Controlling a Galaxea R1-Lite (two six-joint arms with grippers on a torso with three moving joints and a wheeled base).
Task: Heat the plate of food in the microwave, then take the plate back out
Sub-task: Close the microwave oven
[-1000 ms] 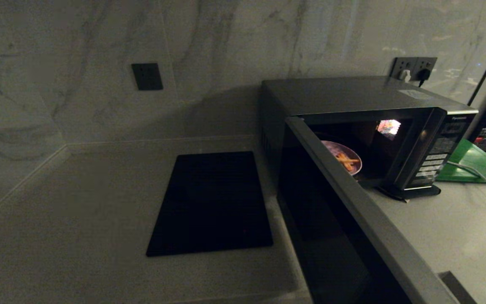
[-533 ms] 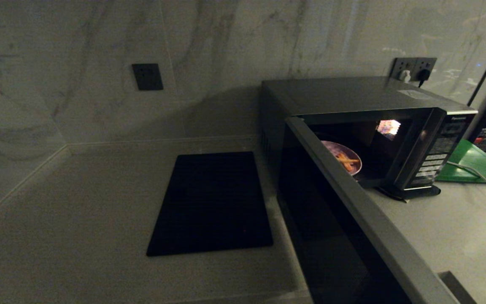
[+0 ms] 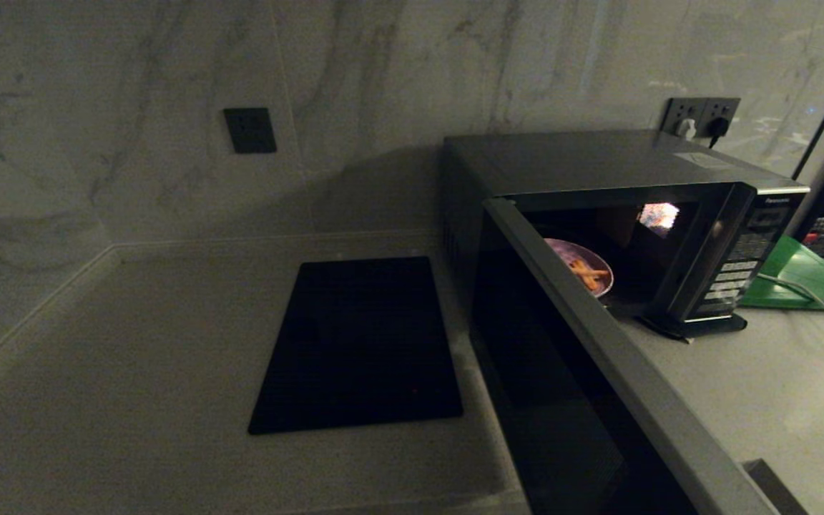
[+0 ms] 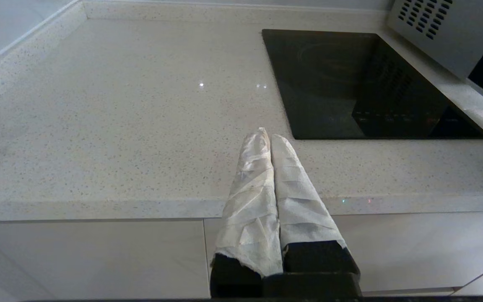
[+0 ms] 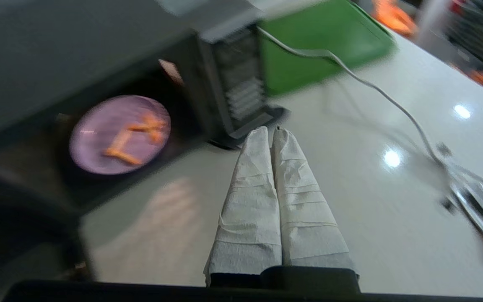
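Observation:
The black microwave (image 3: 598, 161) stands at the right of the counter with its door (image 3: 569, 400) swung wide open toward me. Inside sits the lilac-pink plate of food (image 3: 584, 266) with orange-yellow sticks, also in the right wrist view as the plate (image 5: 120, 134) in the dark cavity. My right gripper (image 5: 271, 131) is shut and empty, above the counter in front of the microwave's control panel (image 5: 241, 88). My left gripper (image 4: 266, 135) is shut and empty at the counter's front edge, left of the cooktop. Neither arm shows in the head view.
A flat black cooktop slab (image 3: 362, 343) lies left of the microwave. A green board (image 3: 805, 275) lies right of it, crossed by a grey cable (image 5: 375, 88). Metal tongs (image 5: 476, 205) rest on the counter at the right. Marble walls close the back and left.
In the head view nothing has visibly moved; door, plate and counter stay as they were.

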